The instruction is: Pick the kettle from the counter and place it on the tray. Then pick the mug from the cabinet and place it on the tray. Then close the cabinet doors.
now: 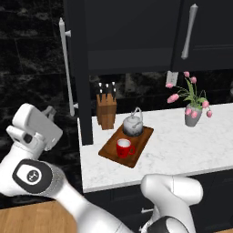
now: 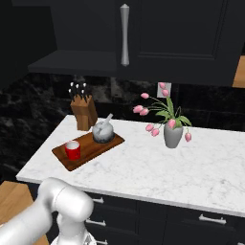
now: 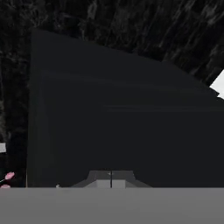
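The kettle (image 1: 133, 124) and the mug (image 1: 123, 147) both stand on the tray (image 1: 111, 149), so by the look of it only the doors remain. The tray is the landmark here. It lies on the counter (image 1: 182, 145), a white slab with faint grey veins, and is a flat reddish-brown wooden board. The squat grey metal kettle with its thin arched handle sits at the tray's far end, the bright red mug with its white inside at the near end.

The left cabinet door (image 1: 77, 68) stands open, edge-on, up and to the left of the tray, its long axis vertical and its silver bar handle (image 1: 66, 68) running the same way. The gripper (image 1: 48, 116) hangs left of the tray, just beside that door on its outer side and near the handle's lower end. In the hand view its fingertips (image 3: 110, 178) meet at a thin seam against a smooth dark panel, so the jaws look closed on nothing.

My judgement: the door must be pushed rightward, toward the space above the tray. The right door (image 1: 205, 32) looks shut already
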### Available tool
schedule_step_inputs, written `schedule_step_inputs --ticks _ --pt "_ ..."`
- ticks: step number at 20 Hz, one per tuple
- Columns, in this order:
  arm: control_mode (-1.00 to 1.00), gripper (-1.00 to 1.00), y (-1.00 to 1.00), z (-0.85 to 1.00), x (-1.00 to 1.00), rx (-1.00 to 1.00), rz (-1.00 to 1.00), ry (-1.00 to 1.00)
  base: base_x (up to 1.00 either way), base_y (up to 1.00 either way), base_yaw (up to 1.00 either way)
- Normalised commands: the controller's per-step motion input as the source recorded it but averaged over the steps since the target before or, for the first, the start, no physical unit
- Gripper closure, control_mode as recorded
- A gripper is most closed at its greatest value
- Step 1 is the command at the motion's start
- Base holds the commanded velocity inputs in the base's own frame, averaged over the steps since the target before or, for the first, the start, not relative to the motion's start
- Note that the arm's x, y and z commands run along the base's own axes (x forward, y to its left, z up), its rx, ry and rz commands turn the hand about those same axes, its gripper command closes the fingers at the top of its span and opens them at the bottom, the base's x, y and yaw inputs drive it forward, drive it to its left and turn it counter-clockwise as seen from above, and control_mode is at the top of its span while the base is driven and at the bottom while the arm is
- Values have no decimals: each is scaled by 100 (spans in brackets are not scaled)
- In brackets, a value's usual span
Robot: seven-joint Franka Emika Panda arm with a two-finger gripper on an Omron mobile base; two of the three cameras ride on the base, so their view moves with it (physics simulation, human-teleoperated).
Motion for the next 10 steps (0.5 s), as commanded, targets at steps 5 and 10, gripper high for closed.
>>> schedule_step_inputs --ticks 5,10 --pt "-100 100 -99 28 12 20 -32 -25 0 0 0" --pt "-100 100 -100 48 3 25 -24 -24 0 0 0"
